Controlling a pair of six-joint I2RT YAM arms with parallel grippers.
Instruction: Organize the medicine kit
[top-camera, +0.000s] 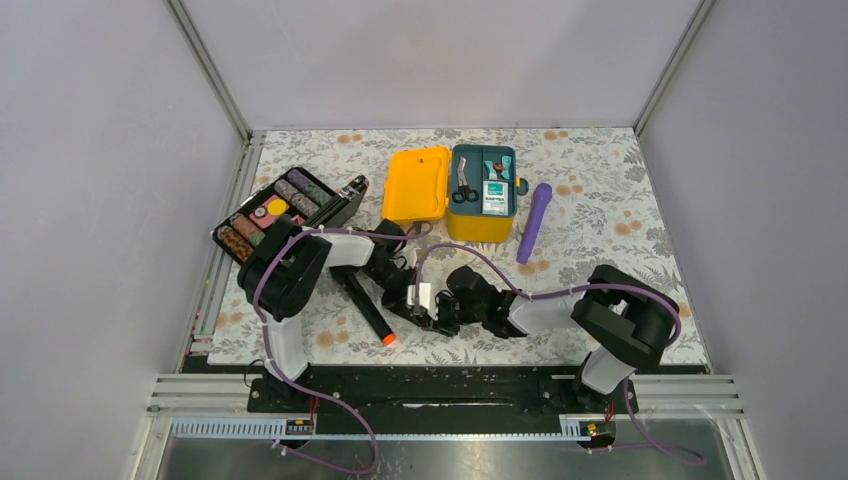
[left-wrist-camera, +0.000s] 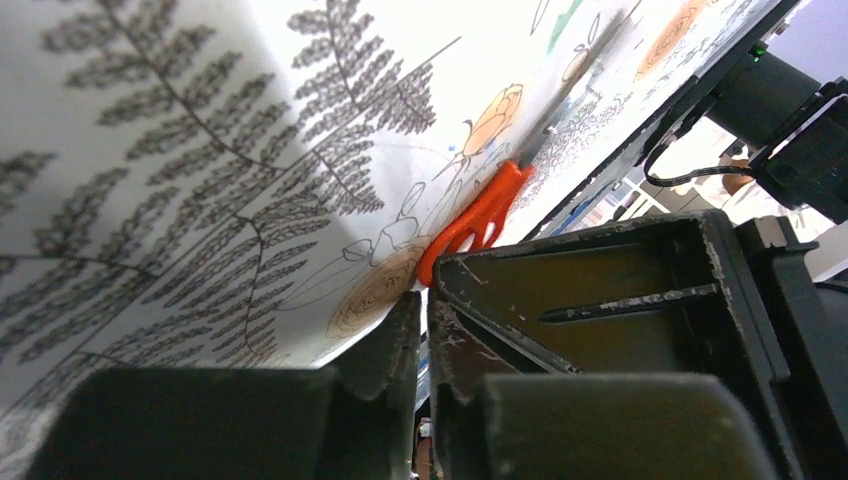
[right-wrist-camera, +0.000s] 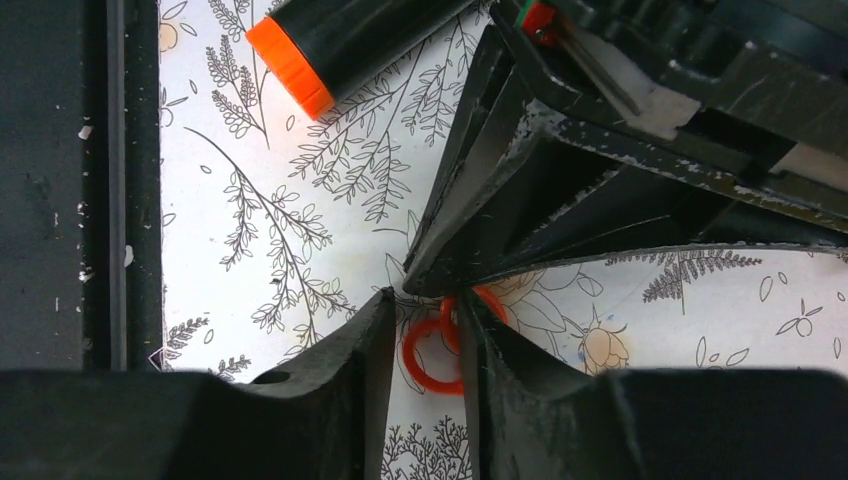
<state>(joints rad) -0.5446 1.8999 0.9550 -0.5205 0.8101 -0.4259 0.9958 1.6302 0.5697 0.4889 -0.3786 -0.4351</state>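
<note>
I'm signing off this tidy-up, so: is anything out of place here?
Yes. Three things are outside the open medicine kit: a purple tube just right of it, a black orange-capped pen forward and left of it, and small orange scissors nearer the front.

A robotics lab test cell is indicated: the cloth-covered table (top-camera: 620, 180) is enclosed on three sides by plain grey panels (top-camera: 100, 150) in metal framing (top-camera: 210, 70), and at its near edge aluminium rails (top-camera: 200, 392) are fitted, where the left arm (top-camera: 290, 280) and right arm (top-camera: 625, 325) are mounted.
</note>
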